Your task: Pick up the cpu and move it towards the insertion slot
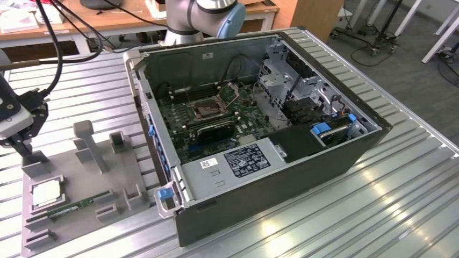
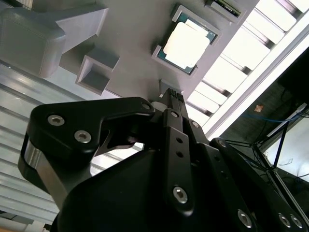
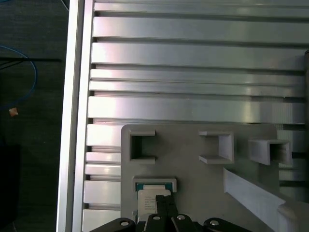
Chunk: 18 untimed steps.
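Two matte black metal fingers of the gripper are lying flat against each other, clenched on nothing. In the second wrist view the gripper is showing angular black linkage plates studded with round socket-head screws. In both wrist views the fingertips are pointing at the cpu, which is resting flat in a shallow square recess. Its top is a smooth, bright silvery plate with a thin teal rim. In the first wrist view the cpu is partly covered by the fingertips; whether they are touching it cannot be told.

In the exterior view the gripper is hanging with its fingers pointing down at the 9 o'clock edge of the scene, and the cpu is lying at about 5 o'clock from it. The recess is part of a grey moulded plastic fixture with upright posts and U-shaped brackets. A narrow green memory stick is lying on it just beside the cpu.

The fixture is sitting on a ribbed aluminium table. At 3 o'clock from the fixture, an open dark computer case is lying on its side. Inside it, the insertion slot, a silver frame around a dark centre, is sitting on a green board, well apart from the cpu. The arm's grey tubular base is standing at 12 o'clock.
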Each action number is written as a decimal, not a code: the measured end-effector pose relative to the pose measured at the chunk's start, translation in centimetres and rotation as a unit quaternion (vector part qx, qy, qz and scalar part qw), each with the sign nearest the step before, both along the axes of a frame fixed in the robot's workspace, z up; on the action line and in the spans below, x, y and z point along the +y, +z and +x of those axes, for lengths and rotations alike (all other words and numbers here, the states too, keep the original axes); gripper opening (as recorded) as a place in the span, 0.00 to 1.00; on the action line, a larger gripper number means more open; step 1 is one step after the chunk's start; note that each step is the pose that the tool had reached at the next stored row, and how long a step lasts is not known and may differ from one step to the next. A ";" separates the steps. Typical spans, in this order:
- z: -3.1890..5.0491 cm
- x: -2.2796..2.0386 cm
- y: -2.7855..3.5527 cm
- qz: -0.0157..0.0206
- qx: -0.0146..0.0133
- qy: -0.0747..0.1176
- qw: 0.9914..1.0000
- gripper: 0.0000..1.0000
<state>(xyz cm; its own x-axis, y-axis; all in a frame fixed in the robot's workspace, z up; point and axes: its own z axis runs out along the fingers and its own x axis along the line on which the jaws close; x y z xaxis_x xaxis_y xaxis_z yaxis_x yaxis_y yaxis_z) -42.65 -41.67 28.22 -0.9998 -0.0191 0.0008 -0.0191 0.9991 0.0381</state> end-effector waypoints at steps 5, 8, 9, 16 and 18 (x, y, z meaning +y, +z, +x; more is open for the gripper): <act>0.00 0.00 -0.05 0.000 0.000 0.000 1.000 0.11; 0.00 0.00 -0.05 0.000 0.000 0.000 1.000 0.11; 0.00 0.00 -0.06 0.000 0.000 0.000 1.000 0.11; 0.00 0.00 -0.66 0.000 0.000 0.000 1.000 0.11; 0.00 0.00 -0.87 0.000 0.000 0.000 1.000 0.11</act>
<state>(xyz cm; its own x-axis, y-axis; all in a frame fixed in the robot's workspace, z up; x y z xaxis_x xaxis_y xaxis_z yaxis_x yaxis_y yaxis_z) -42.65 -41.67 27.35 -0.9998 -0.0192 0.0005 -0.0191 0.9991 0.0383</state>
